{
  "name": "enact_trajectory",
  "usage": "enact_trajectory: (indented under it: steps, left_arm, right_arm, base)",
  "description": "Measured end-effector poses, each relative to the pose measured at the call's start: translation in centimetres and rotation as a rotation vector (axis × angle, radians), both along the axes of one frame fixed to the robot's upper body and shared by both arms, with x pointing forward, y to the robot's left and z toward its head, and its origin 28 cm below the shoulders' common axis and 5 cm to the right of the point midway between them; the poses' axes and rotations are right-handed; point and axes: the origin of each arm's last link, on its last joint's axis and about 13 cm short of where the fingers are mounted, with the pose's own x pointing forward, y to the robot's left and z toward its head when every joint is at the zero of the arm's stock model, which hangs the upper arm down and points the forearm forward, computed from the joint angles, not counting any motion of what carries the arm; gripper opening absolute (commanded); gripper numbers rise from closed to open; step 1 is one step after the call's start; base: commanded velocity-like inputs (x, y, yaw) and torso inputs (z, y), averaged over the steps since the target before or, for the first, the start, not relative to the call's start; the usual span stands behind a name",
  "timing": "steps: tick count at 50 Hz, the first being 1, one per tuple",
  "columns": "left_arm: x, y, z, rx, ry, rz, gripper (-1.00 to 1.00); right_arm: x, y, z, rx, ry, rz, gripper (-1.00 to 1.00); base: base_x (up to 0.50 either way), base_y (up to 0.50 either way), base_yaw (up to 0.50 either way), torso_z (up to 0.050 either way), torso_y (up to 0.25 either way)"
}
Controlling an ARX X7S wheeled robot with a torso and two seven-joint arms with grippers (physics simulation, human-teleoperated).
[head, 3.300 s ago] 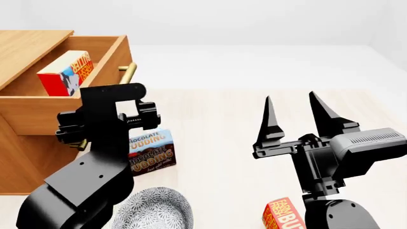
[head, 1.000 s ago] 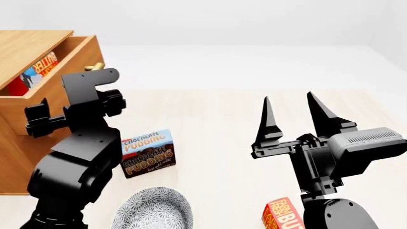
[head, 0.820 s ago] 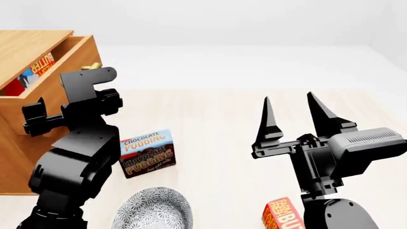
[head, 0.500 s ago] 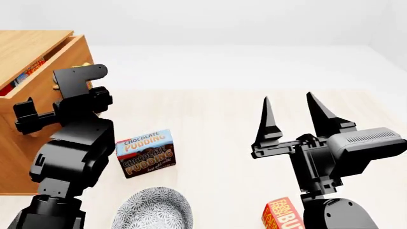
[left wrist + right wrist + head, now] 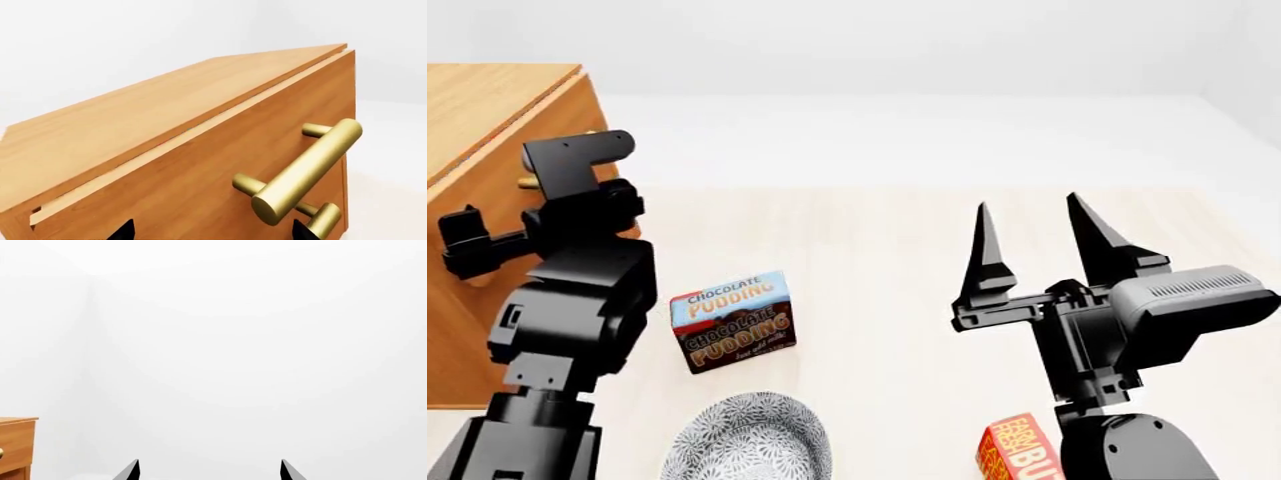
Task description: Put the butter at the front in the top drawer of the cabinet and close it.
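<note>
The cabinet (image 5: 481,120) is the big wooden box, and everything else is told from it. Its top drawer (image 5: 220,170) looks pushed almost all the way in, with only a thin line showing under the cabinet's top board. The brass handle (image 5: 303,172) sticks out from the drawer front, and a second brass handle (image 5: 323,220) sits just below it.

The left end effector (image 5: 212,231) is right in front of the drawer. Its two black tips are spread wide apart and hold nothing. The brass handle is just beyond the tips, but I cannot tell if they touch it.

On the desk (image 5: 868,250), a dark chocolate pudding box (image 5: 731,320) stands near the cabinet, beside the left arm. A patterned bowl (image 5: 747,440) sits a bit farther from the cabinet than the pudding box.

The right end effector (image 5: 1034,245) is well apart from the cabinet, up in the air. Its two pointed fingers are spread open and empty.

One butter (image 5: 1021,455) carton lies on the desk far from the cabinet, under the right arm. No butter shows inside the drawer, because the drawer hides what is in it.
</note>
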Motion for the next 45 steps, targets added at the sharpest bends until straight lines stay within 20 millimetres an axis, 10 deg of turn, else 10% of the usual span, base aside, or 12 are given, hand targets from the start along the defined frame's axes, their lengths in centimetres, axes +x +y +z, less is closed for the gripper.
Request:
enact_trajectory:
  steps: [45]
  left_arm:
    - [1.5,1.3,-0.5,0.025,0.042,0.094,1.0]
  right_arm:
    - [0.2,0.1,-0.1,0.001,0.003,0.002,1.0]
  base:
    - [0.0,0.0,0.0,0.0,0.0]
